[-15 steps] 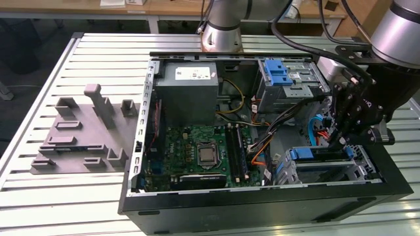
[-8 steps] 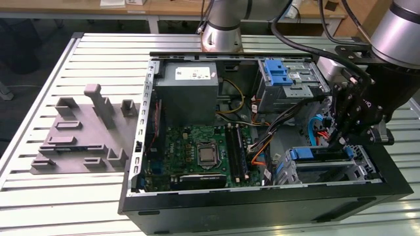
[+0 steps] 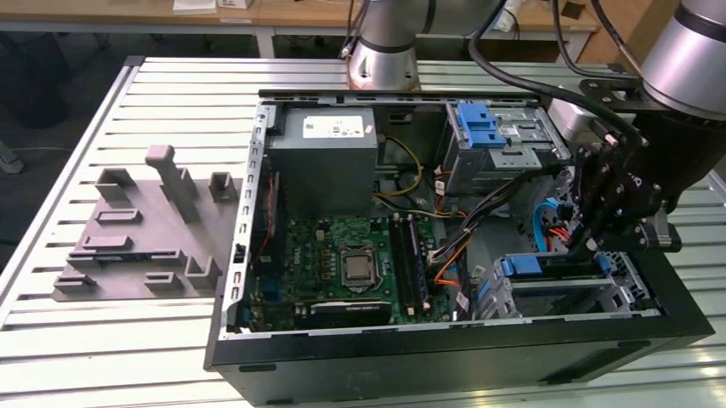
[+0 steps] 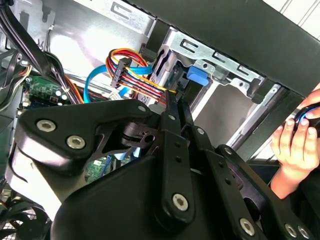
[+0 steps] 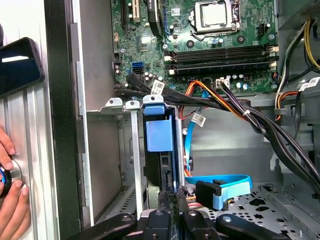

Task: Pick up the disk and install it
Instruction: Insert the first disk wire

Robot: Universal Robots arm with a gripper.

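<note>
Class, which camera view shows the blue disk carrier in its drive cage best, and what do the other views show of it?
The first wrist view: the disk stands edge-on in the metal cage, its blue carrier tab facing the camera, just beyond the gripper. The exterior view shows its blue top partly behind the arm. The second wrist view shows a blue tab past the gripper linkage.

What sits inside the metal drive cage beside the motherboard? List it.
The disk stands on edge in the metal drive cage, its blue carrier end facing out. The tool covers its lower part; the label cannot be seen.
</note>
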